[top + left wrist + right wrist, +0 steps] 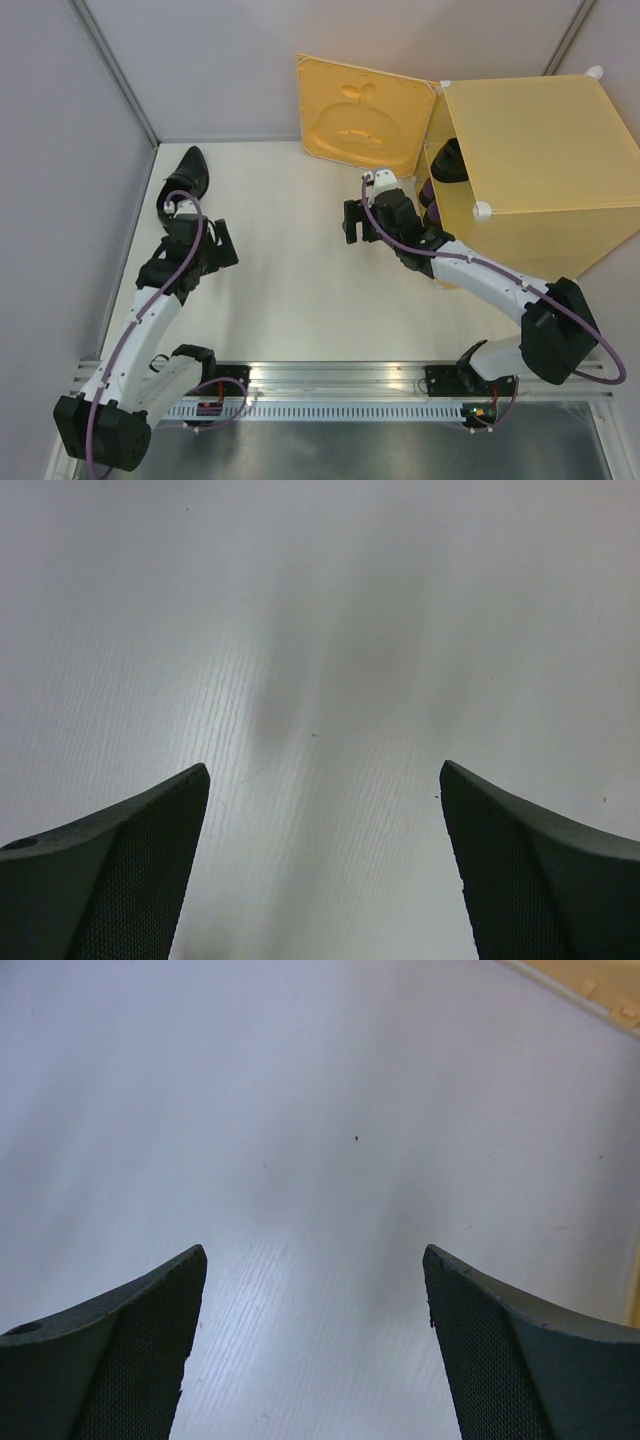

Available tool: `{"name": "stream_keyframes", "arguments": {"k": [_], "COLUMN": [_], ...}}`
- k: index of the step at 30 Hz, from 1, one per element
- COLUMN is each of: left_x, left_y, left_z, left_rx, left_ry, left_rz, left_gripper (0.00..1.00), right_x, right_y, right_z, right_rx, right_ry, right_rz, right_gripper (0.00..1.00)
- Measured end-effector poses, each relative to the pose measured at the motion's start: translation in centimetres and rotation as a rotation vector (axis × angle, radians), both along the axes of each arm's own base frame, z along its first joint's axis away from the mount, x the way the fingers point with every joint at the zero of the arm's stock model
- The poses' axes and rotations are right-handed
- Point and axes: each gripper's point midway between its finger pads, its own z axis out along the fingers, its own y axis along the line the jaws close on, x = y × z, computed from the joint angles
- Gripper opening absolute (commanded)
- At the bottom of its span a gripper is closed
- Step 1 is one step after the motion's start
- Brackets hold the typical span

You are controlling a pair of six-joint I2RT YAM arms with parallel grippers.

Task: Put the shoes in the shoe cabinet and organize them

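One black shoe [186, 172] lies on the bench [290, 290] at the far left, just beyond the left tool [205, 252]. That tool's fingers are spread wide over bare bench, holding nothing. The right tool [358, 224] is just as wide and empty, near the cabinet [540, 150] at the back right. The cabinet's door [362, 118] stands open. Inside I can make out another black shoe [447, 160] and a purple shoe [428, 196].

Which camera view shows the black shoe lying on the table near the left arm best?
The top external view: the black shoe lies in plain sight on the table. The left wrist view shows just the open left claw over the table, and the right wrist view the open right claw likewise; neither shows the shoe.
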Motion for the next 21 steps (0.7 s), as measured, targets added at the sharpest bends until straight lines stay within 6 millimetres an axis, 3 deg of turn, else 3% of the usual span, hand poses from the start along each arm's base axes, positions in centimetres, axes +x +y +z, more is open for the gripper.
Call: {"name": "stream_keyframes", "arguments": {"k": [6, 9, 12, 18, 21], "left_x": [1.1, 2.6, 4.7, 8.7, 10.2], "left_y": [1.3, 2.8, 4.9, 9.6, 11.9], "left_z": [-1.7, -1.5, -0.9, 0.1, 0.4], "left_rx": [0.015, 0.003, -0.016, -0.042, -0.041], "left_ry": [0.095, 0.115, 0.116, 0.100, 0.085], "left_rz": [0.076, 0.161, 0.276, 0.485, 0.575], "left_gripper": [0.98, 0.98, 0.98, 0.98, 0.97], "right_x": [-2.8, -3.7, -4.2, -3.8, -3.6], "right_y": [-0.8, -1.1, -1.2, -1.4, -1.8], "right_z": [-5.7, -7.1, -6.7, -3.4, -3.2], "right_rx": [0.013, 0.009, 0.025, 0.066, 0.053], "right_ry": [0.069, 0.085, 0.076, -0.018, -0.031], "right_rz": [0.022, 0.032, 0.046, 0.039, 0.027], "right_gripper": [0.92, 0.92, 0.92, 0.93, 0.93]}}
